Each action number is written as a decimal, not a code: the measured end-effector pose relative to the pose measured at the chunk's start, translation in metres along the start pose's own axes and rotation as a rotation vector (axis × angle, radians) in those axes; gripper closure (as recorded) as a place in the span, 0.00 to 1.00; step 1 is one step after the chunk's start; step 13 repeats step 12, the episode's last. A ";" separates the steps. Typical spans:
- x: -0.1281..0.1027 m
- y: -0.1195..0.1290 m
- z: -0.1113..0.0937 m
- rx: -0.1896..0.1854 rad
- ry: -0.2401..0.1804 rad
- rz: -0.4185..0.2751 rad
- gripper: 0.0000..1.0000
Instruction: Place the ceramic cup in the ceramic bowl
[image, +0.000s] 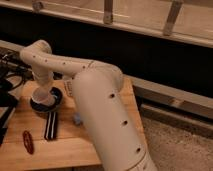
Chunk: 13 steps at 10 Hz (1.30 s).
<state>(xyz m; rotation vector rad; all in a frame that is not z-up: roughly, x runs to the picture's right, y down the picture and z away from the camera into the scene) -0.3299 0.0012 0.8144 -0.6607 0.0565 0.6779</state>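
The ceramic bowl (54, 101) is dark and round and sits on the wooden table (75, 145) at the left. My gripper (43, 95) hangs at the end of the white arm (95, 95), straight over the bowl. A pale rounded shape at the gripper's tip, inside the bowl's rim, looks like the ceramic cup (42, 100). I cannot tell whether the cup rests in the bowl or is still held. The arm hides the right part of the table.
A black-and-white striped item (50, 125) lies in front of the bowl. A red object (27, 141) lies near the table's front left. A small blue thing (77, 119) shows beside the arm. Dark clutter (7, 85) stands at the far left. A dark wall runs behind.
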 end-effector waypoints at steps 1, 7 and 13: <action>0.001 0.005 -0.001 0.000 0.001 -0.001 0.49; 0.000 0.008 -0.005 0.003 -0.002 -0.007 0.20; 0.001 0.007 -0.007 0.006 -0.010 -0.010 0.20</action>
